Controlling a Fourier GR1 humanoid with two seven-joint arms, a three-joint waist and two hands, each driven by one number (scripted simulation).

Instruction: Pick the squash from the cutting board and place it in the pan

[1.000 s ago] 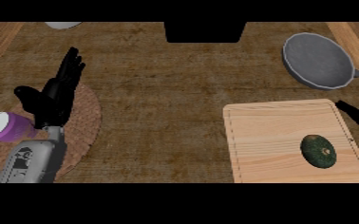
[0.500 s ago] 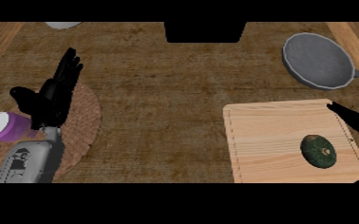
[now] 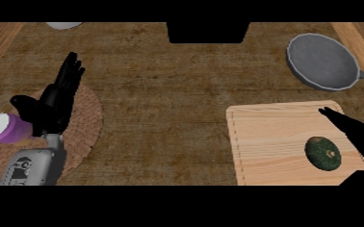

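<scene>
Step in hand, as judged: approach to the pick; nothing is grasped yet.

Nearest, at 4 o'clock in the head view, the dark green round squash point(image 3: 323, 153) is seen lying on the pale wooden cutting board point(image 3: 274, 146), toward its right side, untouched.

The right hand point(image 3: 344, 127) is seen just above the squash at about 3 o'clock, entering from the right edge. Only a black, tapered part of it is shown, pointing toward 10 o'clock over the board. It is apart from the squash. Whether its fingers are spread or curled cannot be told, as most of it is cut off by the frame.

Next move, as judged: the hand is to be brought down toward 7 o'clock over the squash, with fingers closed round it, then lifted.

At 9 o'clock the left hand point(image 3: 53, 103) is seen resting over a round woven brown mat point(image 3: 85, 125), fingers straight and pointing to 12, nothing held. A purple-and-white cup point(image 3: 12, 127) is touched or nearly touched at its left side.

Farthest, at 2 o'clock, the grey round metal pan point(image 3: 323, 61) is seen just beyond the board's far edge, with a small gap; a carry toward 12 o'clock is called for after the lift.
</scene>
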